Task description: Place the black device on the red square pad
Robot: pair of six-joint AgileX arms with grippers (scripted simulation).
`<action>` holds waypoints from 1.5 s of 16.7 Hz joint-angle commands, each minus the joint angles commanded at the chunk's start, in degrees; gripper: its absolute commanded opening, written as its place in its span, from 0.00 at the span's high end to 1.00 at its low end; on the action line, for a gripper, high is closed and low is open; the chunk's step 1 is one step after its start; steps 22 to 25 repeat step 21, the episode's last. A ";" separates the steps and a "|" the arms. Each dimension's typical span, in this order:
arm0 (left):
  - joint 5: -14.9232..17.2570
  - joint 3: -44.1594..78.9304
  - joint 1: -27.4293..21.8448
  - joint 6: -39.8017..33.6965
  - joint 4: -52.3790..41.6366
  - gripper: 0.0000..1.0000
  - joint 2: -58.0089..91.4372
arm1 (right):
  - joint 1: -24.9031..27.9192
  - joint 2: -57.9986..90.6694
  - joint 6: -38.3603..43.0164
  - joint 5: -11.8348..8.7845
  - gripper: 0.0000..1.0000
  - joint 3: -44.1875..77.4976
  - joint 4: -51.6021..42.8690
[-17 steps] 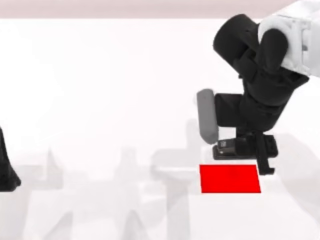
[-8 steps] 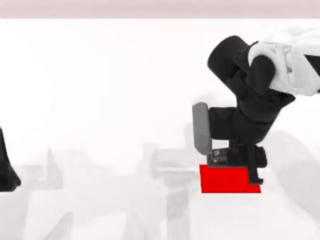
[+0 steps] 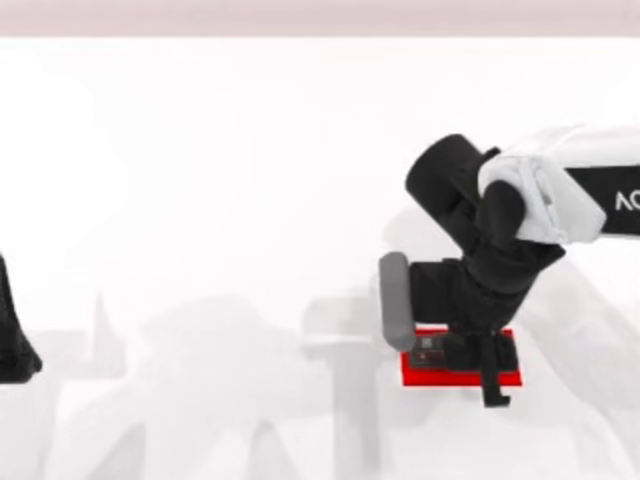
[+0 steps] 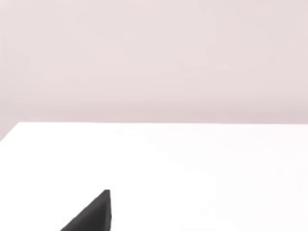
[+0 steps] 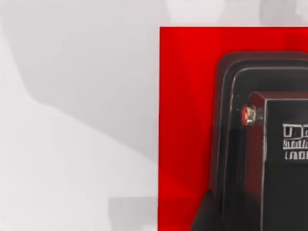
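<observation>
Since the earlier frames, the black device (image 3: 432, 350) has travelled toward the near edge of the surface (image 3: 200, 200) with the right claw (image 3: 470, 360) and now lies over the red square pad (image 3: 411, 372), where before it hung beyond the pad's far edge. In the right wrist view the device (image 5: 269, 159) sits above red on the sides that show, with a clear red margin between its rounded end and the pad (image 5: 185, 120) edge. Whether it touches the pad or hangs just above cannot be told. From above, its long axis appears to run left to right, parallel to the pad's longer sides, and it covers most of the pad's length. The right claw stands directly over it and appears closed on the device, though the arm hides the fingers. Judgement: the coming move is a short straight descent, if any, then release; no sideways correction seems needed. The left claw (image 3: 15, 340) is parked at the surface's left edge, well apart; its fingers cannot be judged.
</observation>
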 joint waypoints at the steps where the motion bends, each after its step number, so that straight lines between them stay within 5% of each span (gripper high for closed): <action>1: 0.00 0.00 0.00 0.00 0.00 0.00 0.00 | 0.00 0.00 0.00 0.00 1.00 0.00 0.00; 2: 0.00 0.00 0.00 0.00 0.00 0.00 0.00 | 0.00 0.00 0.00 0.00 1.00 0.00 0.00; 15: 0.00 0.00 0.00 0.00 0.00 0.00 0.00 | 0.00 0.00 0.00 0.00 0.02 0.00 0.00; 25: 0.00 0.00 0.00 0.00 0.00 0.00 0.00 | 0.00 0.00 0.00 0.00 0.00 0.00 0.00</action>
